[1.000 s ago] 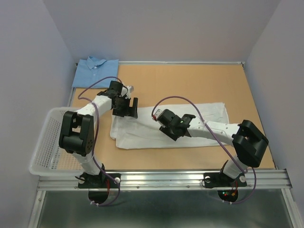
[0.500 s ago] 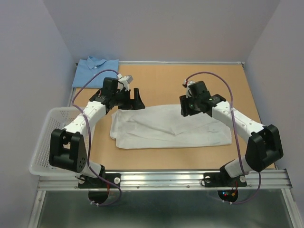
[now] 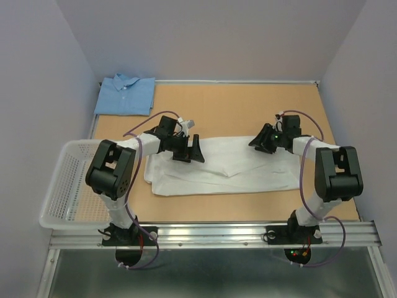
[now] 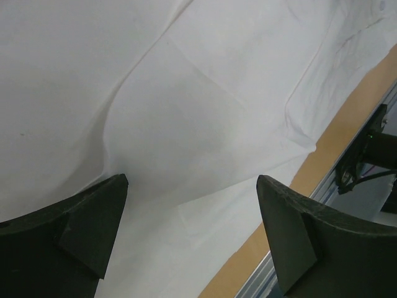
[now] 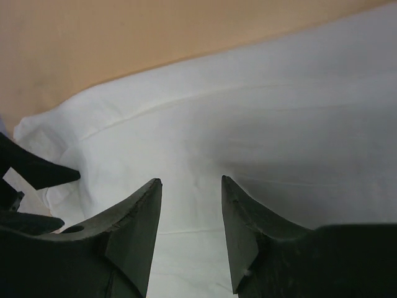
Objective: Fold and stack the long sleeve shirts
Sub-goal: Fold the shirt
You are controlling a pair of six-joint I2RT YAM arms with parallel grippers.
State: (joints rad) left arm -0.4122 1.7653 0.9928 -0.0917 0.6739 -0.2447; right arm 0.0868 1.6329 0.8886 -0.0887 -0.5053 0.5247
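White arms (image 3: 142, 143), black joints (image 3: 110, 175), purple cables (image 3: 301, 113)

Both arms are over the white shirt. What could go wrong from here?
The white shirt lies in creased, overlapping layers, so the open left gripper might pinch only the top layer and skew the fold. The right gripper stands less open, so it may catch less cloth and the sides could lift unevenly. The blue shirt sits at the far left corner; carrying the fold there could loosen it.
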